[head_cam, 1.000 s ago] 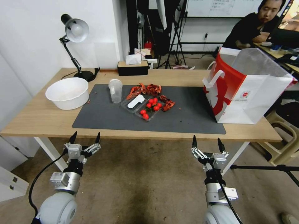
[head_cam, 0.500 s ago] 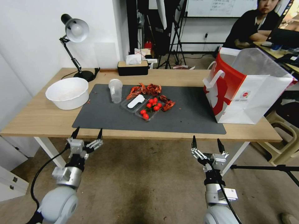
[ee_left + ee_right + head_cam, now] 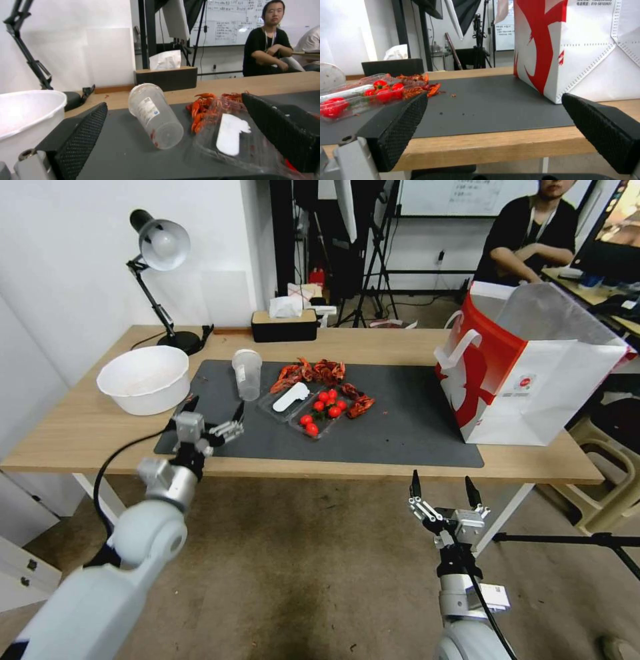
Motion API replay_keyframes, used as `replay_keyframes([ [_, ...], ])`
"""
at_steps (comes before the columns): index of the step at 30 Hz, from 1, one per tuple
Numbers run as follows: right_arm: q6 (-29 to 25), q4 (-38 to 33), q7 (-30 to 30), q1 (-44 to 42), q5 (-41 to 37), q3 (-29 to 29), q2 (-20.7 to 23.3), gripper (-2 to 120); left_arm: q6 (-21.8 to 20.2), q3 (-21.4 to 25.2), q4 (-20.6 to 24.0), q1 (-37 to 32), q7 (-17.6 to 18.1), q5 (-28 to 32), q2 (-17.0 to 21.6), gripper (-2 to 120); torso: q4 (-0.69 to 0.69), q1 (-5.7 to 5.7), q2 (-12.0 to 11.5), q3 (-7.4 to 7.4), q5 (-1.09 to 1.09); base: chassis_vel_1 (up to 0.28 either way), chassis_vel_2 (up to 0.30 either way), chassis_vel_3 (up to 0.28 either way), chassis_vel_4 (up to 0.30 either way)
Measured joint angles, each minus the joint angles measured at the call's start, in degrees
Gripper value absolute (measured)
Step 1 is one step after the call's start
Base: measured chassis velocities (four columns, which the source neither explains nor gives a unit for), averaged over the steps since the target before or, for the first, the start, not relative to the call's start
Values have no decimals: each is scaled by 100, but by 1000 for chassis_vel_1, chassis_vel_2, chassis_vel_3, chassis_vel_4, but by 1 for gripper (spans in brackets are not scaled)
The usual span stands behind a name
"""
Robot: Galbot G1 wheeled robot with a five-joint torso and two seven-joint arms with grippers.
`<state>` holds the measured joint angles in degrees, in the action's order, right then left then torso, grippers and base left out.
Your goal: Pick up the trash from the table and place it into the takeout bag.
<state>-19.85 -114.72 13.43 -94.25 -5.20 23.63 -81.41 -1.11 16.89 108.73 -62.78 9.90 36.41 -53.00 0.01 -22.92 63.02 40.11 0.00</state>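
Reaching is judged | left gripper spread open, nearest; cup on its side just beyond | right gripper parked open in front of table

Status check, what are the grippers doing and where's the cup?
Left gripper open over the mat's near-left edge. Right gripper open, parked in front of the table. Clear cup on its side on the mat, untouched. Path clear.

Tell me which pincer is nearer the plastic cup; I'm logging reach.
Left. The left pincer is open over the mat's near left corner, just short of the plastic cup. The right pincer is open in front of the table edge.
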Motion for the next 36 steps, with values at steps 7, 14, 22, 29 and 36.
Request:
replay_keyframes([
  [7,40,10,-3,40,5,0,-18,100,-541,-488,-594,1117,110,908,79,100,-1,-1,0,0,0,0,0,0,0],
  [14,48,29,-3,45,12,15,-47,100,-1084,-888,-1164,1869,279,1588,-11,100,-2,0,0,0,0,0,0,0,0],
  [22,50,31,-3,29,13,70,-55,100,-1373,-1243,-1870,2408,362,1682,-211,100,-1,0,0,0,0,0,0,0,0],
  [29,51,37,-2,32,17,69,-77,100,-1424,-1451,-2278,2728,351,1644,-320,100,0,0,0,-1,0,0,0,0,0],
  [36,55,55,-3,60,29,51,-94,100,-1551,-1751,-2710,3101,439,1629,-509,100,-1,0,0,0,0,0,0,0,0],
])
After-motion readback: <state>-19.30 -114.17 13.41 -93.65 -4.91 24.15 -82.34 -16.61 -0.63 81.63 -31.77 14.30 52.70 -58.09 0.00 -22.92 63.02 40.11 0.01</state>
